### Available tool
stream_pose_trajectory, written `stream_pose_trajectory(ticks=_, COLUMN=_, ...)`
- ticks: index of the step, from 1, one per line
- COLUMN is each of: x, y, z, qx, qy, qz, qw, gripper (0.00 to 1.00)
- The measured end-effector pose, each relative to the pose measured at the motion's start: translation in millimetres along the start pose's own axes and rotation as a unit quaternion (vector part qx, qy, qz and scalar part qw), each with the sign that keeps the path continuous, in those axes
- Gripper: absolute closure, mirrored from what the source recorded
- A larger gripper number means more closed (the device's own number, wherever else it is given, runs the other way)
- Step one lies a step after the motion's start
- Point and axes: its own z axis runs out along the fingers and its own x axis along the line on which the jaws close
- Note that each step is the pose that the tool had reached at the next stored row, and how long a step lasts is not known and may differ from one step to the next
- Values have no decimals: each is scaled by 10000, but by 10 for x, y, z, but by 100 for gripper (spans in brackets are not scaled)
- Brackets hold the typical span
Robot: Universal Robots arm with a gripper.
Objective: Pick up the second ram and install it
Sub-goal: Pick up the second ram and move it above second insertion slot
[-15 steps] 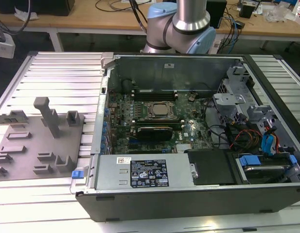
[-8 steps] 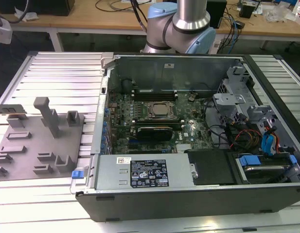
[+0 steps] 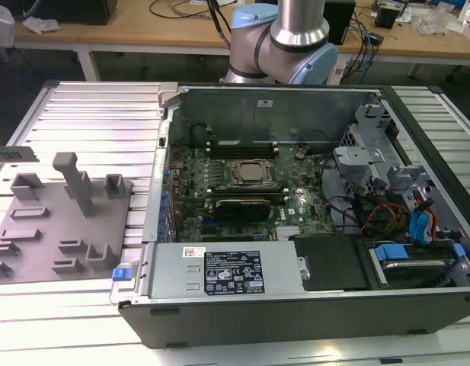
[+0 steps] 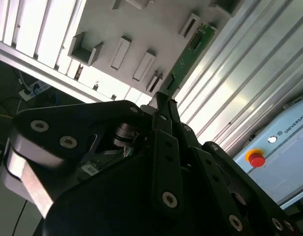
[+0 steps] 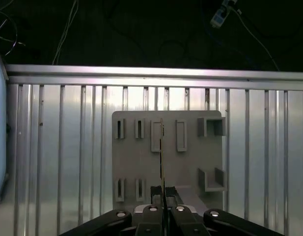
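A: Nearest item?
B: Gripper (image 5: 163,200): jaws closed on the second ram (image 5: 162,152), seen edge-on in the first wrist view.
A: Its position?
B: Held over the grey holder tray (image 5: 141,162), apparently clear of it.
A: Beyond?
B: Ribbed counter (image 5: 53,147); tray sits inward of its edge by the dark floor (image 5: 141,34).
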Motion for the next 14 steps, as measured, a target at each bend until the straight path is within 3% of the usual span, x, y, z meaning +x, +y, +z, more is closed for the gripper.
stream_pose_trajectory(ticks=6, x=-69, y=7, z=-202, qx=-4, qy=-10, qz=-1, qw=10000, gripper=87)
stream_pose_trajectory(ticks=11, x=-70, y=5, z=-205, qx=-5, qy=-8, qz=0, qw=10000, gripper=87)
stream_pose_trajectory(ticks=14, x=-68, y=-63, z=-208, qx=-5, qy=-4, qz=0, qw=10000, gripper=87)
